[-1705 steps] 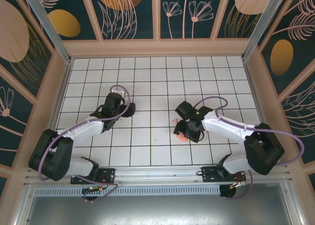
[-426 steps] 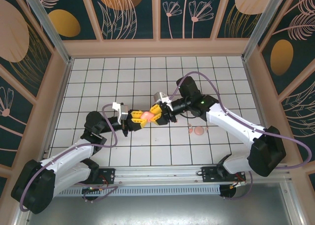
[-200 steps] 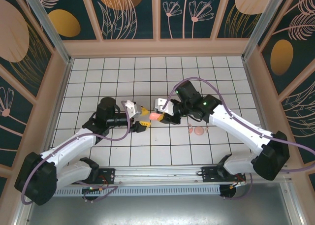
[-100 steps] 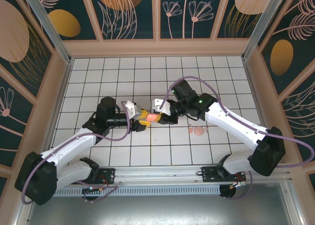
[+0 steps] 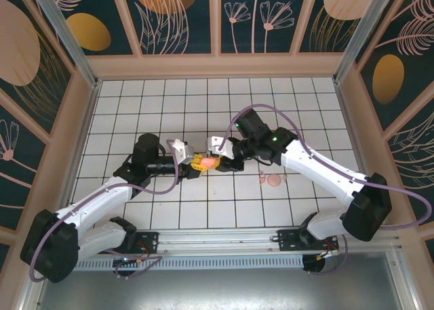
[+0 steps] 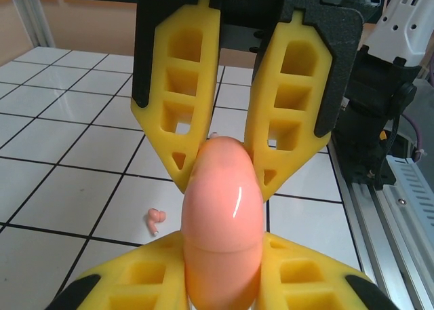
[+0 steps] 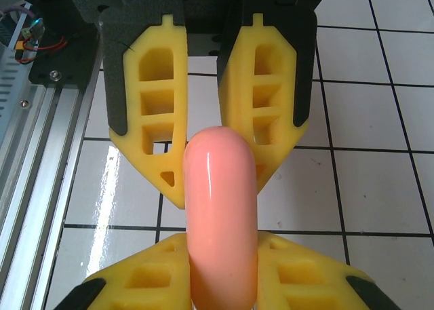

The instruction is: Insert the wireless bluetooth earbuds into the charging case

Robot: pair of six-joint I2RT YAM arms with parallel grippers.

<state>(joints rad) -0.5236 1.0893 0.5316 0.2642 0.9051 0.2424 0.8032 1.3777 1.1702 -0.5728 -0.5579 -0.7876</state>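
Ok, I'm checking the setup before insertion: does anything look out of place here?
Yes: the charging case hangs in mid-air, pinched at opposite ends by the left gripper and right gripper, while an earbud lies loose on the tiles.

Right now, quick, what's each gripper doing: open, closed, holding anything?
Left gripper: fingers closed on the charging case.
Right gripper: fingers closed on the same charging case, from its other end.
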